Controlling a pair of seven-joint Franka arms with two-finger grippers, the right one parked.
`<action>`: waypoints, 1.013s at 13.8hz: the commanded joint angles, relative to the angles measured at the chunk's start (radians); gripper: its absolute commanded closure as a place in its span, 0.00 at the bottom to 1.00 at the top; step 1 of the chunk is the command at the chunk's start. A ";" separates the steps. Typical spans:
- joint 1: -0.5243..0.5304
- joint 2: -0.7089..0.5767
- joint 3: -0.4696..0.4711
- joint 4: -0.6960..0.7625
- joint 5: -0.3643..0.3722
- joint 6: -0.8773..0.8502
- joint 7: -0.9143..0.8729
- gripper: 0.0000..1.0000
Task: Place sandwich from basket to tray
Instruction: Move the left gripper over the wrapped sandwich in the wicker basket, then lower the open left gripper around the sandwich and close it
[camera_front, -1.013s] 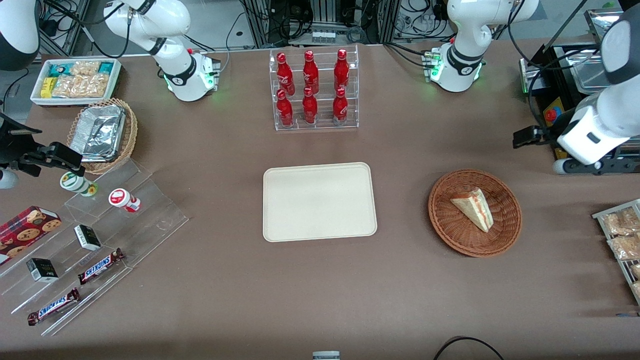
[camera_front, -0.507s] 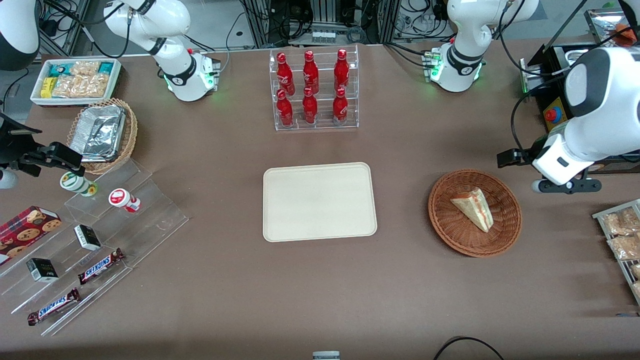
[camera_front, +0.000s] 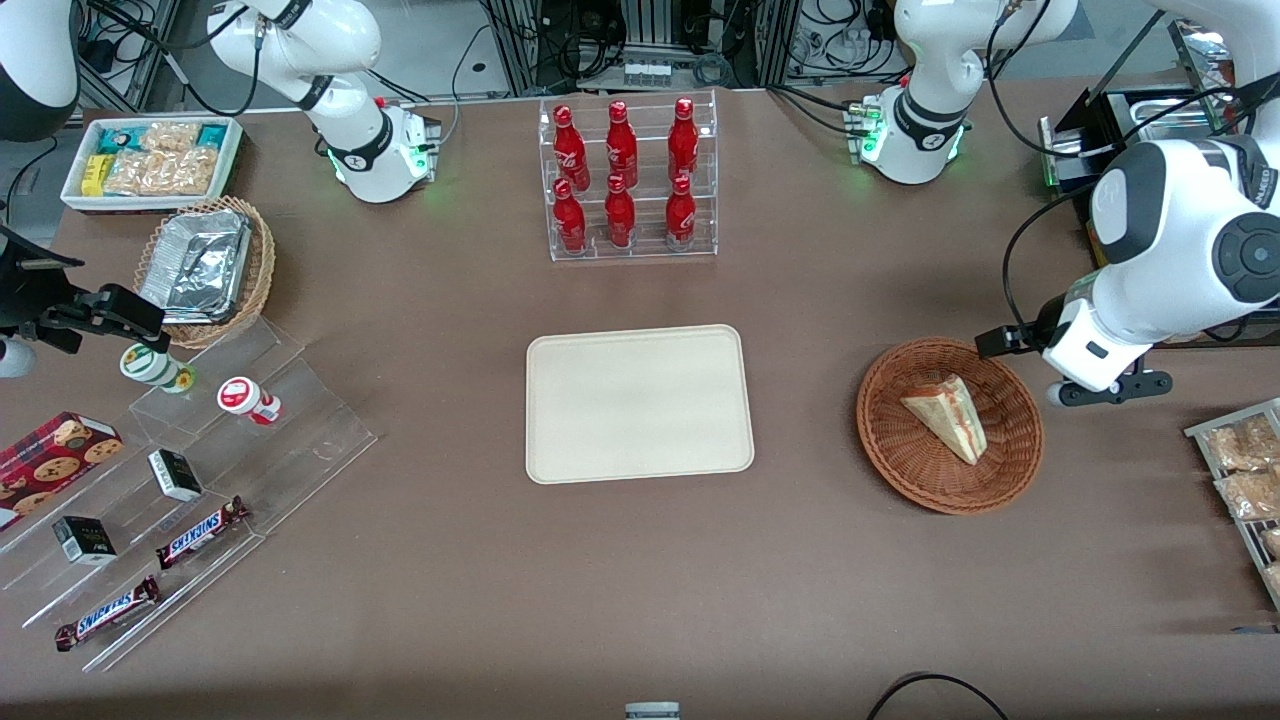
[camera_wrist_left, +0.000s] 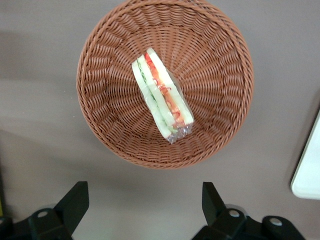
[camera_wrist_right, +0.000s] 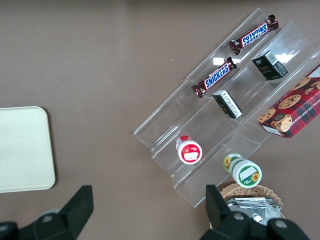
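Note:
The sandwich (camera_front: 948, 415), a wrapped wedge with red and green filling on its edge, lies in the round reddish-brown basket (camera_front: 900, 470). The left wrist view looks down on the sandwich (camera_wrist_left: 162, 97) lying in the middle of the basket (camera_wrist_left: 110, 135). My gripper (camera_front: 1105, 388) hangs above the table just outside the basket's rim, toward the working arm's end. It is open (camera_wrist_left: 142, 200), with only bare tabletop between its fingers. The cream tray (camera_front: 638, 403) lies flat at the table's middle, and a corner of the tray (camera_wrist_left: 307, 170) shows in the left wrist view.
A clear rack of red bottles (camera_front: 627, 180) stands farther from the front camera than the tray. A wire rack of bagged snacks (camera_front: 1240, 470) sits at the working arm's end. A black box with a red button (camera_front: 1100, 230) stands close to the arm.
The left arm has swung down and in from the table's end, bringing the gripper close to the basket's rim. The sandwich, basket and tray have not moved.

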 joint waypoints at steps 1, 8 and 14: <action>-0.005 -0.022 0.004 -0.064 -0.010 0.090 -0.088 0.00; -0.014 -0.025 0.001 -0.174 -0.012 0.296 -0.528 0.00; -0.034 0.033 -0.002 -0.186 -0.010 0.387 -0.682 0.00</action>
